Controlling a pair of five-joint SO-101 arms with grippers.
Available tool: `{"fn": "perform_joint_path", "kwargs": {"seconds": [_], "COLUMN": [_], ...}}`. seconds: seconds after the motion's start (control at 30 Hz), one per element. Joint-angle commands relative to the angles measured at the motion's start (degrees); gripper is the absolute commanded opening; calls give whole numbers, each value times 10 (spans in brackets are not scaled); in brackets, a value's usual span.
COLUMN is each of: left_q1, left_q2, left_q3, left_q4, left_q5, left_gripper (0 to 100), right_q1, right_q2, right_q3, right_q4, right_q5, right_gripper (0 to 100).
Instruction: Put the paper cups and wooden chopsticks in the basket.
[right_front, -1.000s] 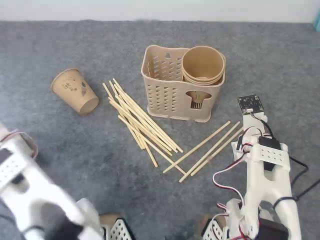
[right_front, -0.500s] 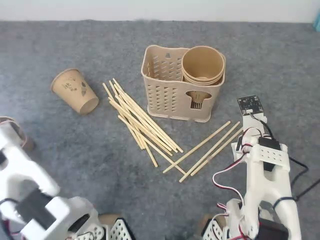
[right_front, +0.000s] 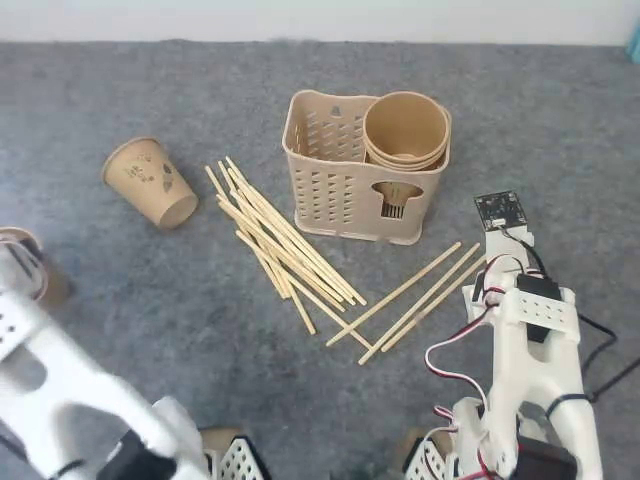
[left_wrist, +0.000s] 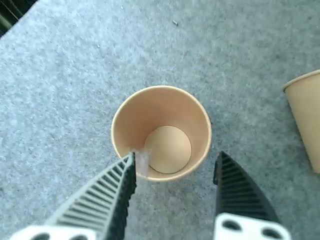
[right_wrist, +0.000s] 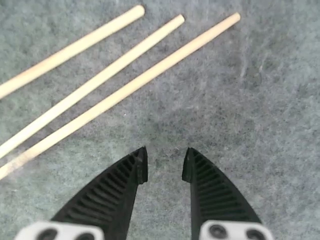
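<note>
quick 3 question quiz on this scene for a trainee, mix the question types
1. True or false: the stacked paper cups stand inside the basket.
2. What does the open left gripper hang over? A) an upright paper cup B) a spoon C) a plate
3. Fill in: ____ loose chopsticks lie on the table ahead of the right gripper in its wrist view.

Key: 1 true; 2 A; 3 three
</note>
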Motion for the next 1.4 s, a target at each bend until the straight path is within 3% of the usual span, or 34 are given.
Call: {"fn": "perform_joint_path", "kwargs": {"seconds": [0.0, 0.17, 0.43, 0.57, 0.63, 0.9, 1.17, 1.37], "left_q1": [12, 37, 70, 85, 89, 131, 238, 361], "left_q2": [-32, -1, 128, 176, 176, 89, 18, 18], "left_q3": [2, 70, 81, 73, 63, -34, -204, -362], "left_q4": [-3, -80, -174, -188, -174, -11, 143, 191], "left_q5": [-6, -45, -47, -47, -45, -36, 104, 202], "left_gripper": [244, 243, 235, 97, 9, 12, 12, 12], "right_q1": [4, 4, 5, 6, 6, 5, 6, 5], "right_q2": [-21, -21, -21, -21, -21, -21, -21, -21], "right_q3": [-2, -2, -2, -2, -2, -2, -2, -2], "right_q4": [-7, -6, -6, -6, -6, -7, -7, -8], "right_q5": [11, 11, 11, 11, 11, 11, 11, 11], "right_gripper": [123, 123, 123, 123, 123, 123, 123, 123]}}
